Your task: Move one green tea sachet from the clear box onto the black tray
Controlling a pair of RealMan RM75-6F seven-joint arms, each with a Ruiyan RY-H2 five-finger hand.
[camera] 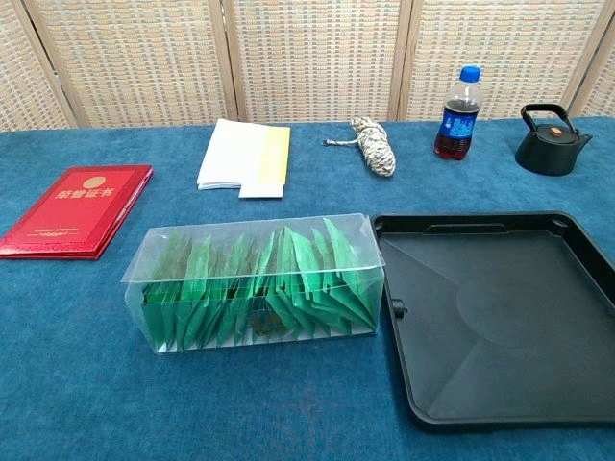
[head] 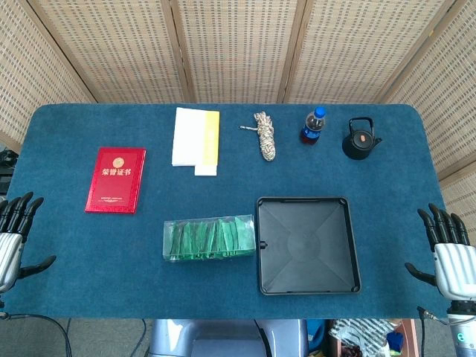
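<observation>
A clear box (head: 210, 238) (camera: 255, 283) lies on the blue table, packed with several green tea sachets (head: 201, 239) (camera: 288, 279). Right beside it sits the black tray (head: 306, 244) (camera: 500, 317), with nothing on it. In the head view my left hand (head: 13, 238) is at the table's left edge, fingers spread, holding nothing. My right hand (head: 448, 256) is at the right edge, fingers also spread and holding nothing. Both hands are far from the box and tray. Neither hand shows in the chest view.
At the back stand a red certificate booklet (head: 116, 179), a white and yellow paper stack (head: 196, 139), a coiled rope (head: 264, 135), a cola bottle (head: 313, 126) and a black teapot (head: 361, 139). A woven screen stands behind the table.
</observation>
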